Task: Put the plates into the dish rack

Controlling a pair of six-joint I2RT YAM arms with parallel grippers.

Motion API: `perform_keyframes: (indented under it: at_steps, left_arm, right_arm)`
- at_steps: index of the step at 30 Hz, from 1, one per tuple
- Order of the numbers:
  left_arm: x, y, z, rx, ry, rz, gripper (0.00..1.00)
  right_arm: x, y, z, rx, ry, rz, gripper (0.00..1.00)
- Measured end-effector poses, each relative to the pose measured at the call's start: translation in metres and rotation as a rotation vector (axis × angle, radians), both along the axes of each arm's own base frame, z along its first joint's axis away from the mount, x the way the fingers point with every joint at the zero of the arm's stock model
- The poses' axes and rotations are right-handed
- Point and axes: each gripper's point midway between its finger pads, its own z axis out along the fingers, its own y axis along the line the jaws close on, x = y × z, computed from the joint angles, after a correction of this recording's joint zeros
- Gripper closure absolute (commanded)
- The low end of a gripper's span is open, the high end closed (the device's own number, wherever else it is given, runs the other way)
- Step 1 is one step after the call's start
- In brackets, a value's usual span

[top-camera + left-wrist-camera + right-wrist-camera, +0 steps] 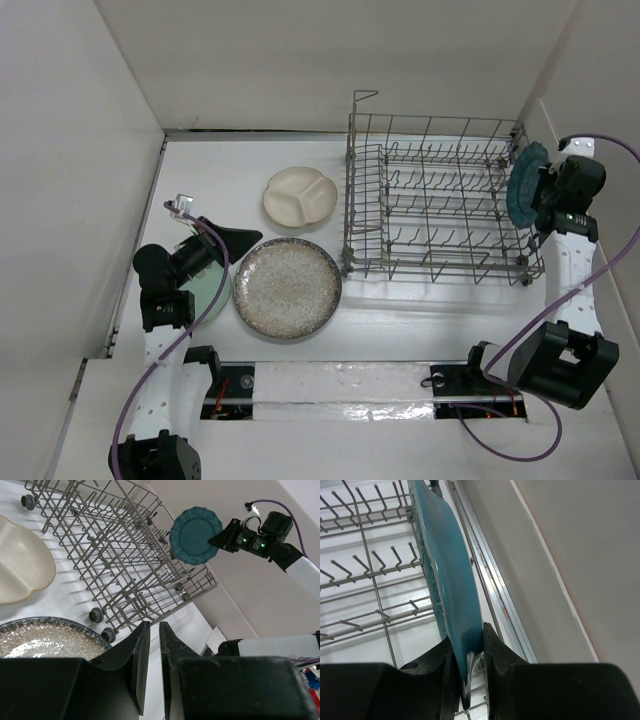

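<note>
Teal plate (524, 185) rim-clamped in right pincer (468, 647), seemingly over rack (430, 200) right edge.

dish rack (435, 195) — grey metal wire | teal plate (452, 580) — glossy glaze

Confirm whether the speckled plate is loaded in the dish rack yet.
No, the speckled plate lies flat on the table, left of the dish rack.

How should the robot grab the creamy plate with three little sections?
Probably by its raised rim on the left edge, coming down from above. The cream plate lies flat on the table, so only the rim offers a pinch; the dish rack crowds its right side and the speckled plate its near side.
</note>
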Motion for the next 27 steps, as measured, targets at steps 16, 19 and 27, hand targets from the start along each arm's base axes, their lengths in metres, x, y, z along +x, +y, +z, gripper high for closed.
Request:
perform_keyframes:
  at_steps: [16,19,27]
  left_arm:
    - [-0.001,0.0,0.001,0.005,-0.01,0.003,0.87]
    - [-0.001,0.001,0.001,0.01,-0.009,0.008,0.86]
    - [0.001,0.003,0.001,0.02,-0.007,0.029,0.81]
  right_arm:
    - [-0.022,0.024,-0.057,0.037,0.116,0.025,0.91]
    - [-0.027,0.026,-0.068,0.046,0.141,0.015,0.61]
    - [-0.024,0.024,-0.018,0.026,-0.05,-0.031,0.23]
